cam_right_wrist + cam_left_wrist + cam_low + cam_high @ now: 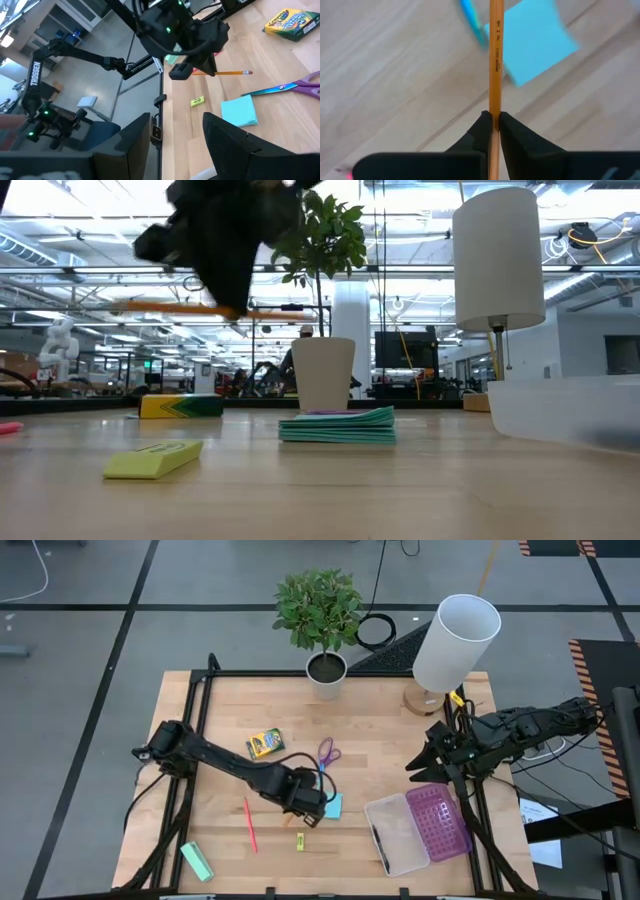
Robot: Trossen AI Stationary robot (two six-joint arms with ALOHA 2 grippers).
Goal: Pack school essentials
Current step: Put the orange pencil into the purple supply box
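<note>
My left gripper is shut on an orange pencil above the table's middle, left of the light-blue sticky-note pad. The pad lies flat on the wood. The purple-handled scissors and the crayon box lie farther back. A red pencil and a tiny yellow piece lie nearer the front. A black pen lies in the clear case. My right gripper hangs open at the right, behind the case. My left gripper pinches the orange pencil about mid-length between its two fingers. The fingers come from above, pointing down, and lie across the pencil. The pencil is level and lifted clear of the table.
A mint-green block lies at the front left corner. A potted plant and a white lamp stand along the far edge. The case's purple half lies open at the right front.
</note>
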